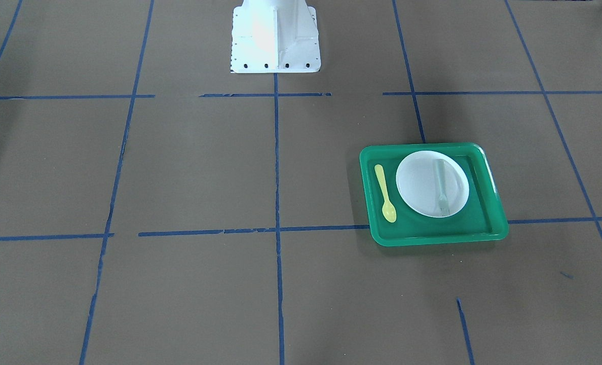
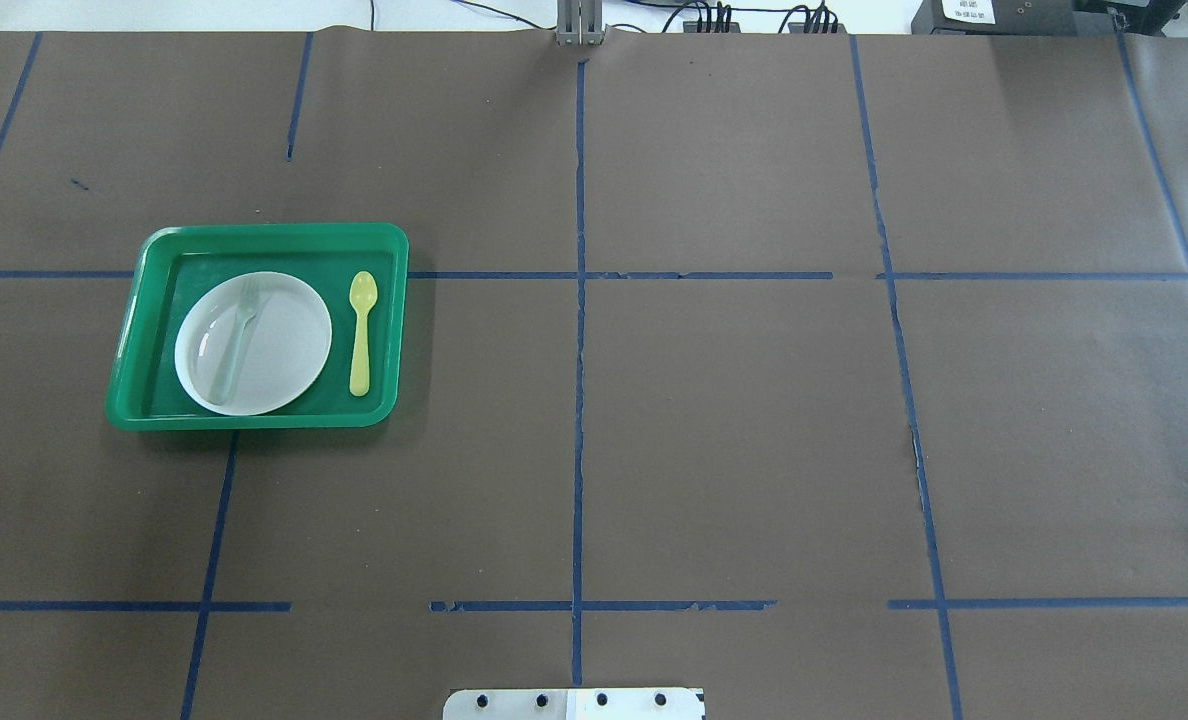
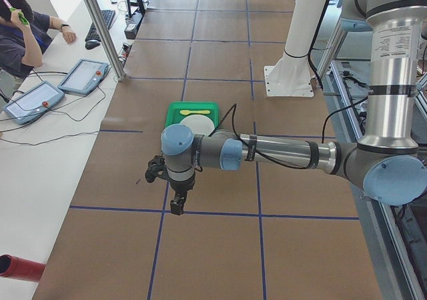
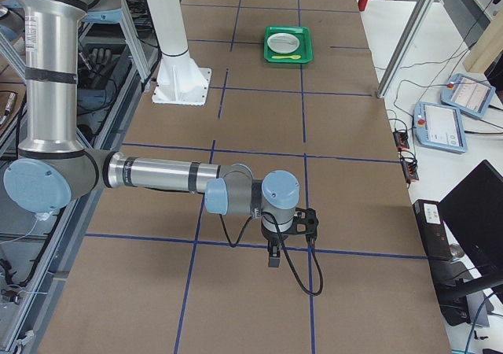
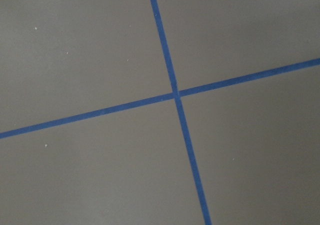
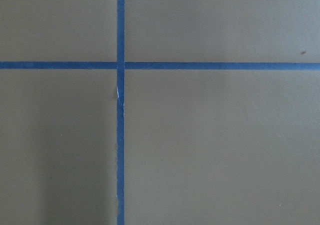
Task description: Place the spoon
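Note:
The pale-yellow spoon (image 1: 385,194) lies flat on the floor of the green tray (image 1: 488,175), beside the white plate (image 1: 422,190), and nothing holds it. It also shows in the overhead view (image 2: 361,333), to the right of the plate (image 2: 284,350), bowl pointing away from the robot. The left gripper (image 3: 177,207) hangs over the table away from the tray, seen only in the exterior left view. The right gripper (image 4: 273,256) hangs at the table's other end, seen only in the exterior right view. I cannot tell whether either is open or shut. Both wrist views show only brown paper and blue tape.
A grey-green fork (image 1: 441,186) lies on the plate. The robot's white base (image 1: 274,38) stands at mid-table. Blue tape lines (image 2: 579,350) grid the brown surface. An operator (image 3: 20,33) sits at a side table with tablets (image 3: 83,77).

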